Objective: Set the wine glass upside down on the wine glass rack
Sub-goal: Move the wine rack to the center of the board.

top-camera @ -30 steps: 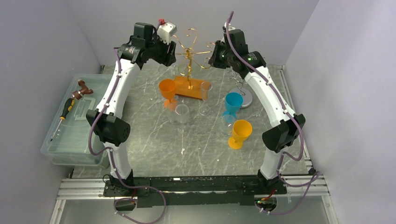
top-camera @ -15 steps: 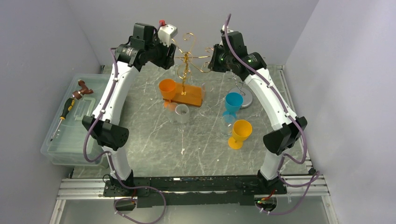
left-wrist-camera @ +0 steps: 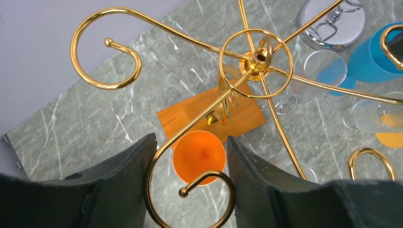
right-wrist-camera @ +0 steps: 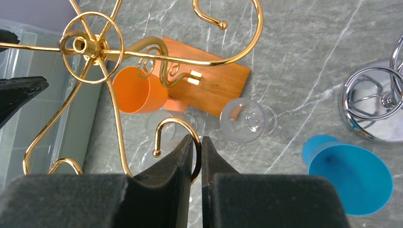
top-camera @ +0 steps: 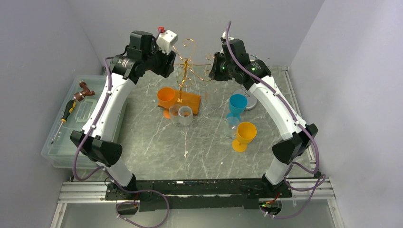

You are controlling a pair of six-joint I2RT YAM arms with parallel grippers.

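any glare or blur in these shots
Top external: soft even light with no hard shadows, but the clear glasses nearly vanish against the marble table. Left wrist: the gold rack is sharp with bright glints, and the left pincer reads as nearly black. Right wrist: the chrome stand throws mirror glare at the right edge, and there is no motion blur.

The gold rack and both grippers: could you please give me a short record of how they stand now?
rack: gold wire on a wooden base
left gripper: fingers either side of a rack curl, grip unclear
right gripper: shut on a rack hook
orange glass, blue glass, yellow glass: upright
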